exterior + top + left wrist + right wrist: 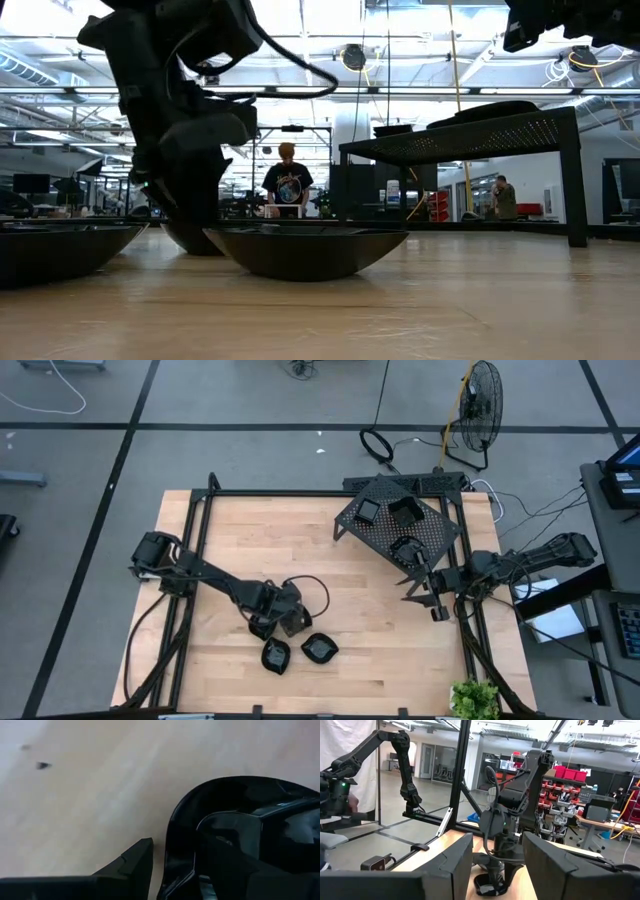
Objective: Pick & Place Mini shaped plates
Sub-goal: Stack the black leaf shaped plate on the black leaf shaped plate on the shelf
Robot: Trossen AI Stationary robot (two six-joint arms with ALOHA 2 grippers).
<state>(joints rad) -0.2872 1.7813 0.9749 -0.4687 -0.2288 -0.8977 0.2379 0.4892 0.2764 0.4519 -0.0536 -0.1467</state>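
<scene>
Four mini shaped plates lie on the wood near the table's front. Three of them [276,656] [319,649] sit free on their bases. My left gripper [177,844] hangs open over the fourth [225,800], pointing steeply down. One finger [135,865] stands outside that dish's rim and the other [235,865] over its hollow. In the low view this dish [190,238] rests on the table under the gripper. Three more dishes [368,510] [405,512] [405,547] sit on the black perforated rack [435,535]. My right gripper [497,865] waits open, raised by the rack's near corner [432,598]. My left gripper stands astride the dish's rim [170,840], coming from above. A strip of bare wood shows between the outer finger and the rim. Whether the inner finger touches the dish's inside, I cannot tell.
The rack [480,125] stands on legs at the far right of the table. A black cable [310,595] loops beside the left wrist. A green plant [474,698] sits at the near right corner. People stand in the room beyond the table [288,180].
</scene>
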